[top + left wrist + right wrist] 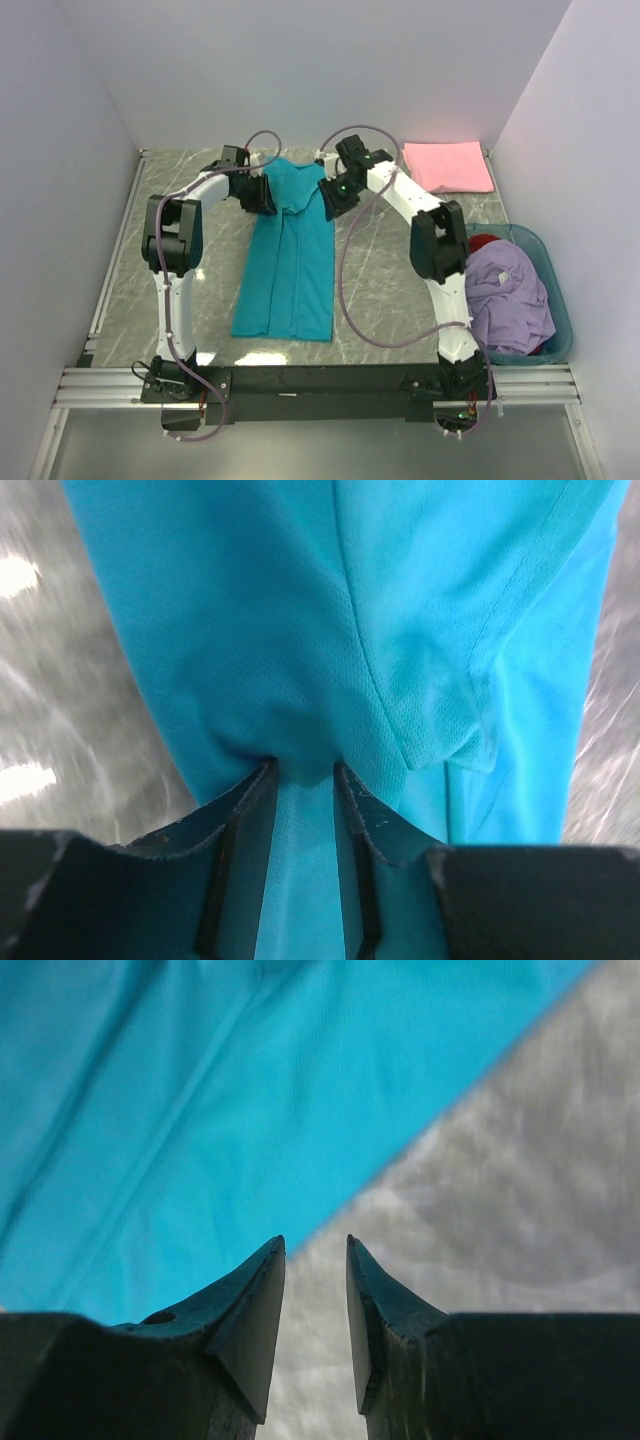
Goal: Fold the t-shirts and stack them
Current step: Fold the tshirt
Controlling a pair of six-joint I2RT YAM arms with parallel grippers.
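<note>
A teal t-shirt lies as a long narrow strip on the marble table, collar end at the far side. My left gripper is at its far left corner; in the left wrist view the jaws are part open just over the teal cloth. My right gripper hovers at the far right edge of the shirt; in the right wrist view it is open and empty, with the teal cloth to its left. A folded pink t-shirt lies at the far right. A lavender t-shirt and a red one lie crumpled in the basket.
A rigid teal plastic basket stands at the right edge of the table. White walls close in the table on the left, back and right. Bare marble lies between the teal shirt and the basket.
</note>
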